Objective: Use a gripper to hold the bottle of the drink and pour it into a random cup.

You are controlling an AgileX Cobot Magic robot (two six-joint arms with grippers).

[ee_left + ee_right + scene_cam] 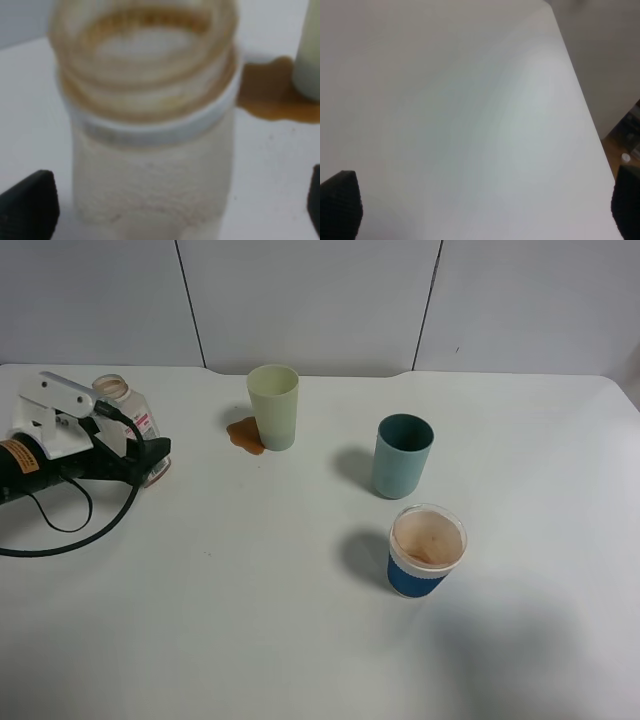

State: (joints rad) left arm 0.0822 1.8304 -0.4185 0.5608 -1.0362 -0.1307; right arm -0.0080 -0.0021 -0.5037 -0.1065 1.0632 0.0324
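Bottle [128, 410], small clear plastic, near table's left edge | left gripper [140, 455] jaws spread around it, not clamped | brown spill [246, 435] beside pale yellow-green tumbler [273, 405] | pouring seemingly done.

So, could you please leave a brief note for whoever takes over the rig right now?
Left gripper: open, fingers either side of the bottle, not closed on it.
Right gripper: open, empty, over bare table.
Bottle: upright, capless, far left; looks nearly empty.
Yellow-green cup: upright, with a brown puddle at its base.
Done: some liquid apparently spilled.
Left: can't tell whether the pour happened; check the cup before regrasping.
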